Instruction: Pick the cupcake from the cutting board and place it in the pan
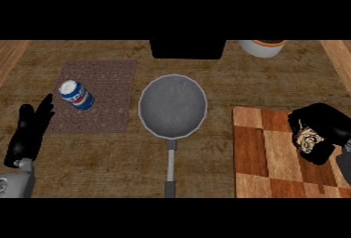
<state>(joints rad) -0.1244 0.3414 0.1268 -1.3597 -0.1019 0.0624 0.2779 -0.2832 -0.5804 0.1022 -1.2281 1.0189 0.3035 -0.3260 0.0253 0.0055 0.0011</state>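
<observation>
Listing head view, only view given, item by item:

1. Right hand [319,128] – at right edge, over the cutting board [264,153]. Fingers curled round the cupcake [306,142]; only a pale patch of it shows w/ dark markings, rest hidden by the hand. Judged: grasp made or being made so the item can go across to the pan. Can't tell whether the cupcake is off the board or resting on it.

2. Cutting board – checkered wood, lower right of counter [103,158]. Source spot for the task; bare part shows left of the hand.

3. Pan [172,106] – grey, round, centre of counter, nothing in it. Handle [169,169] points toward the robot. Sits just beside the board's left edge, so the carry should be short & leftward. Placement not yet done.

4. Left hand [31,132] – far left edge, fingers straight & spread, pointing up. Resting; no part in this step, as far as can be judged.

5. Can [76,95] – blue/white/red, standing upright on a brown mat [96,97], left of pan. Not a task item; well apart from the carry path.

6. Dark box [188,48] at top centre & a white cup-like vessel [263,47] at top right – both cut off by view's edge; unrelated.

Task stage, est.: early, pick phase.
</observation>
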